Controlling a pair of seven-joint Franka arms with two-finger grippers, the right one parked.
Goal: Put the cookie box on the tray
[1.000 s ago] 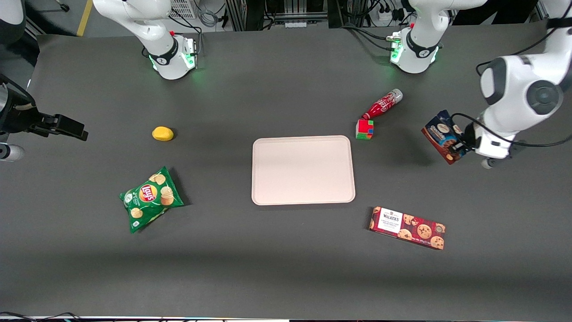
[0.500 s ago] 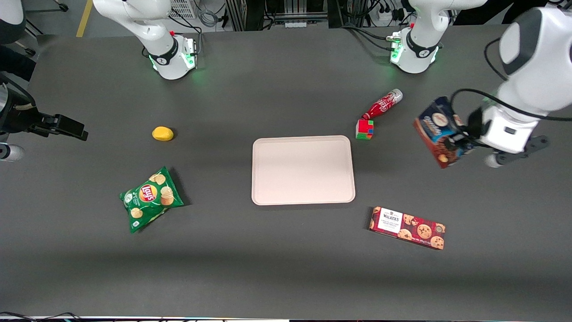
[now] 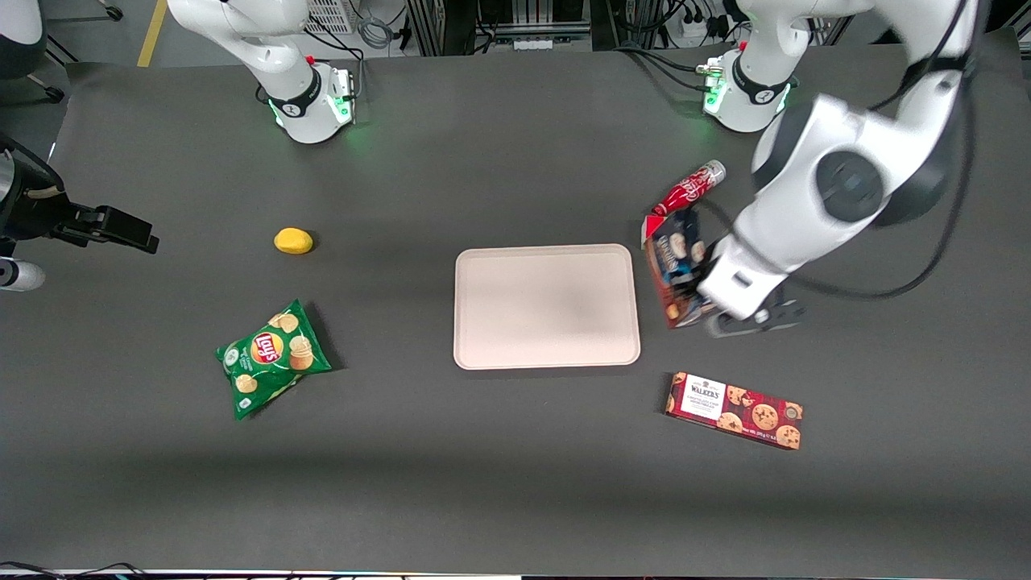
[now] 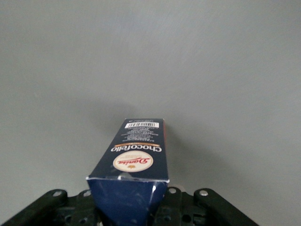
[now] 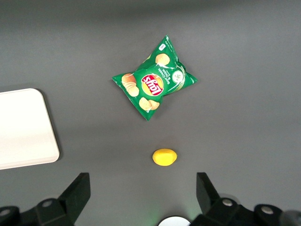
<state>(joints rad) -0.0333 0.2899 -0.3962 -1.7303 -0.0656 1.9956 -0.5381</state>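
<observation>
Grey bench (image 3: 483, 483): claw (image 3: 699, 296) grips cookie box (image 3: 673, 266) above it, just beside tray (image 3: 546, 307), toward working arm's end

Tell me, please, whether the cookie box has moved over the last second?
Yes. Held in the gripper, the cookie box has travelled from the working arm's end of the table to just beside the tray, not yet over it.

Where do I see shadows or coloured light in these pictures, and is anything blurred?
Front view: green glow at both arm bases; a soft shadow lies on the table beside the green chip bag; the gripper holds the dark navy-blue cardboard cookie box beside the tray. Left wrist view: the box's print is sharp, with a soft shadow on the table beside it.
</observation>
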